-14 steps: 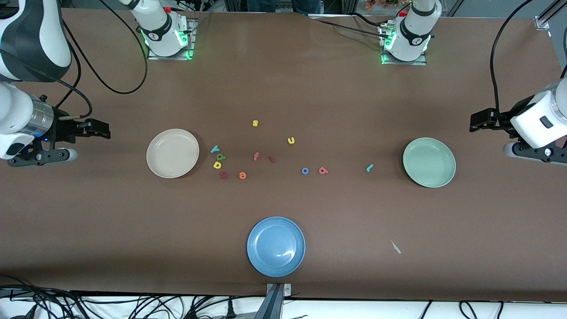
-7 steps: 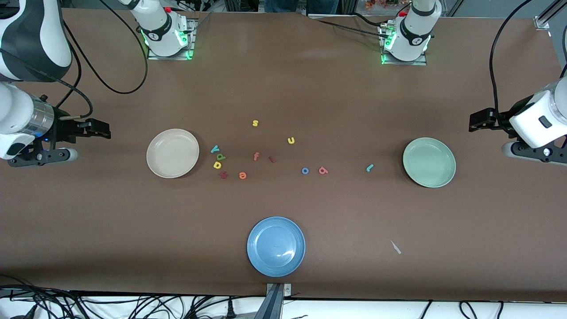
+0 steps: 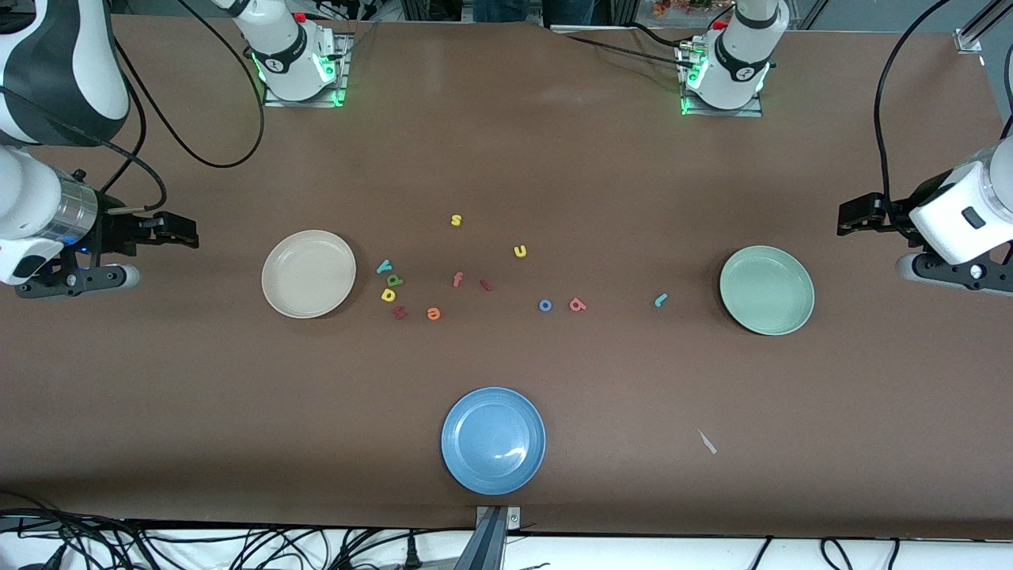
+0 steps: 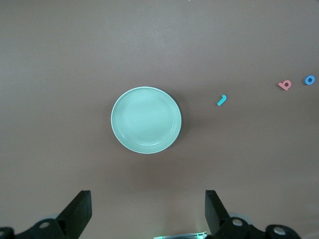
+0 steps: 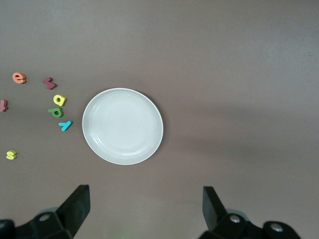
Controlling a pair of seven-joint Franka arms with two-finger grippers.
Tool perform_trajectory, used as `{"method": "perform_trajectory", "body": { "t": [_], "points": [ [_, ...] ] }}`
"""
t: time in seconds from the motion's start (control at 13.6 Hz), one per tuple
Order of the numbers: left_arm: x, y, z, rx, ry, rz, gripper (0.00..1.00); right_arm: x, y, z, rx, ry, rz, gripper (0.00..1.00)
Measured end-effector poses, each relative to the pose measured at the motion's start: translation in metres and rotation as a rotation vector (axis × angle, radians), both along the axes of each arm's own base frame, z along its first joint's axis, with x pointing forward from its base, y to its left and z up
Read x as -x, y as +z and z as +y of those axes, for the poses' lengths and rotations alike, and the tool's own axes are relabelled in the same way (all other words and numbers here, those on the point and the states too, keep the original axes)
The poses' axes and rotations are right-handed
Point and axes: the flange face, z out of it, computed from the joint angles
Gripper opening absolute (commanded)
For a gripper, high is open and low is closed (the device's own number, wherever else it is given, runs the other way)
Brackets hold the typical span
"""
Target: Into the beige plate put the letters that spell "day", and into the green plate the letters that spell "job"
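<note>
Both my arms are waiting, hanging above the table [image 3: 554, 158] at its two ends.

My left gripper [image 4: 148, 211] is hovering over bare table with jaws standing wide apart, gripping nothing. The green plate [image 4: 146, 120] is lying straight out ahead of the jaws, well apart from them. Past it, toward the table's middle, the j [image 4: 222, 100] is sitting near the plate, then the b [image 4: 284, 85] and the o [image 4: 310, 79] just beside each other, much farther off.

My right gripper [image 5: 144, 206] is hovering at its own end, jaws spread wide too, nothing between them. The beige plate [image 5: 122, 126] is lying ahead of the jaws, well apart. Just past its rim the y [image 5: 65, 124], d [image 5: 55, 112] and a [image 5: 60, 100] are sitting in a tight row, each near the next, none touching the plate.

Other letters are scattered out ahead of this row: an orange e [image 5: 19, 77], a dark red piece [image 5: 49, 82], a yellow s [image 5: 11, 155]. In the front view a yellow u [image 3: 520, 251] and a pink f [image 3: 457, 279] are lying mid-table, and a blue plate [image 3: 493, 440] is sitting nearest the camera, between my two grippers' reaches.

Both task plates are holding nothing.
</note>
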Motion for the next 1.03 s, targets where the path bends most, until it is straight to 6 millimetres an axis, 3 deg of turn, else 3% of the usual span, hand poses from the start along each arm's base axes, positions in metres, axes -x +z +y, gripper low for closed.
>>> {"method": "perform_trajectory", "body": {
  "t": [0.59,1.03],
  "points": [
    [0.000,0.000,0.000,0.000,0.000,0.000,1.00,0.000,-0.001,0.000,0.000,0.001,0.002,1.00],
    [0.001,0.000,-0.013,0.000,-0.021,0.000,1.00,0.001,-0.004,0.001,0.000,0.001,0.006,1.00]
  ]
}}
